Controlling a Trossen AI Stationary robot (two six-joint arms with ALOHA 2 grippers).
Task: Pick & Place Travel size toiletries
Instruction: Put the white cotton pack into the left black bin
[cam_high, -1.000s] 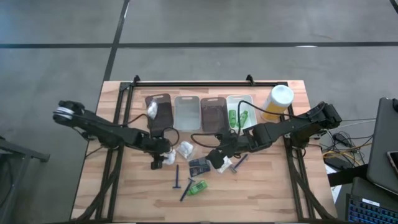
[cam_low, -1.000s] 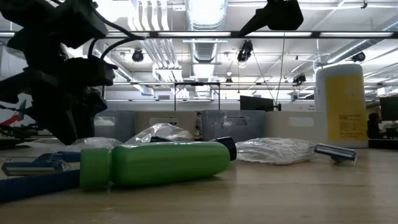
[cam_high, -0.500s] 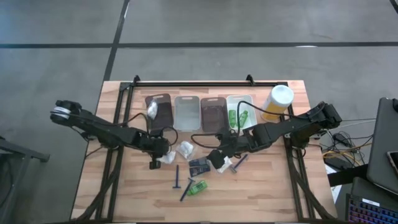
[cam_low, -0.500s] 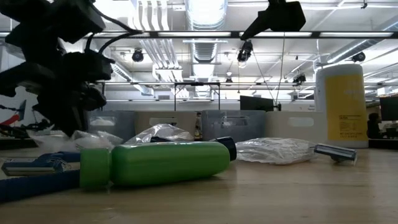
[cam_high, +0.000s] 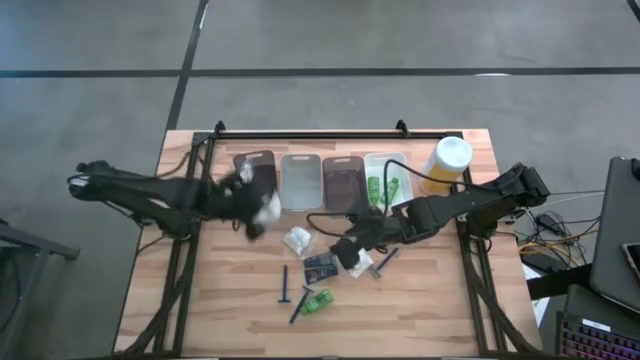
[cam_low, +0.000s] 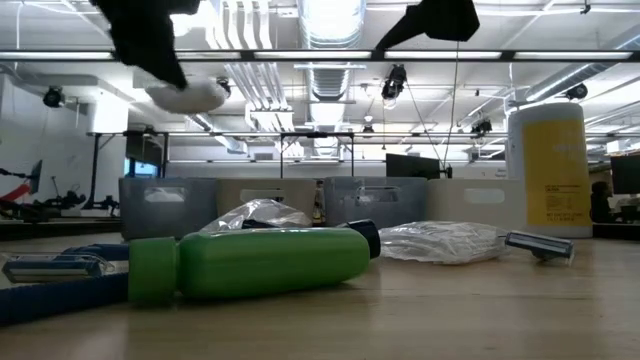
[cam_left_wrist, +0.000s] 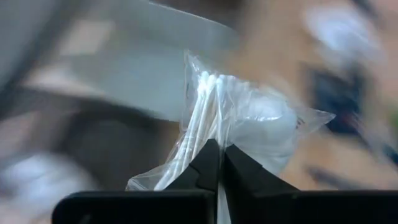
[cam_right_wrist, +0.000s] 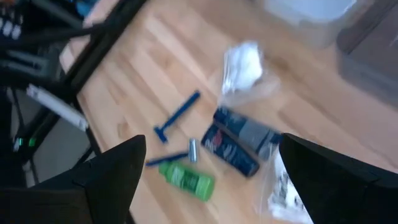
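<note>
Left gripper (cam_high: 258, 212) was down at the surface (cam_high: 440, 300) a second ago, by the loose pile; now it's up and swung toward the far-left, over the leftmost brown bin (cam_high: 254, 170). White bundle (cam_left_wrist: 239, 124) came with it, so the pick worked and this reads as the carry to a bin (which bin it's meant for, can't say).

Left jaws: pinched shut on the bundle's clear plastic wrap, tips meeting, per the left wrist view. Low view shows the bundle (cam_low: 187, 95) hanging well above the surface. Grip is on thin film only, so it could slip on a fast swing.

Right gripper (cam_high: 352, 243) hasn't moved: hovers over the middle of the surface, just beside another white bundle (cam_high: 356, 262). Its jaws stand wide open, holding nothing.

Still out on the surface:
- third white bundle (cam_high: 297, 239), centre
- dark tubes (cam_right_wrist: 237, 142), just left of the right gripper
- green bottle (cam_low: 248, 264), near edge
- blue razor (cam_high: 284, 285) beside it, second razor (cam_high: 383, 262) to the right

Two green bottles (cam_high: 381, 187) already sit in the rightmost clear bin (cam_high: 402, 160). Yellow canister (cam_high: 444, 165) far-right, untouched. Plenty left to sort.
</note>
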